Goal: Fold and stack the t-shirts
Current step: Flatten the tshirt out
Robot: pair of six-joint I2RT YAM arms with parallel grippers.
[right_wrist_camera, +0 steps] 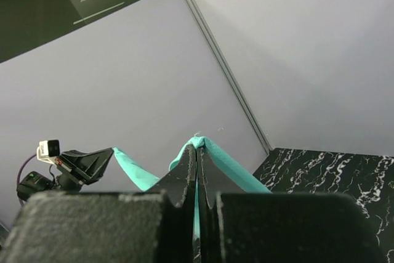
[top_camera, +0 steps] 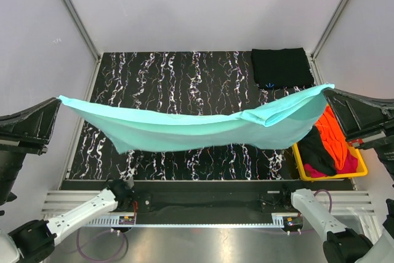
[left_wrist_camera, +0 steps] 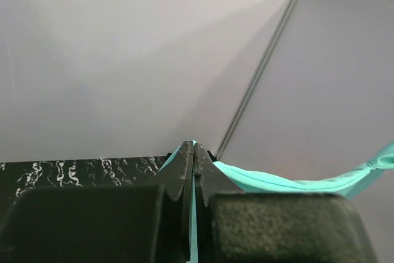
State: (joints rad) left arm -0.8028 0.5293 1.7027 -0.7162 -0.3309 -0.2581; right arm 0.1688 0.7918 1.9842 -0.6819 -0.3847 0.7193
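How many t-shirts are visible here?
5: teal shirt stretched between the left hand and right hand; folded black shirt at the table's far right; orange, black and magenta shirts bunched in the yellow bin, where more may hide.

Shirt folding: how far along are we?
Done: one black t-shirt lies folded at the far right corner of the table. In hand: the light teal t-shirt hangs stretched above it, with the left gripper and right gripper each shut on an end. Left: fold and stack it, then the orange t-shirt, magenta t-shirt and second black garment heaped in the yellow bin.
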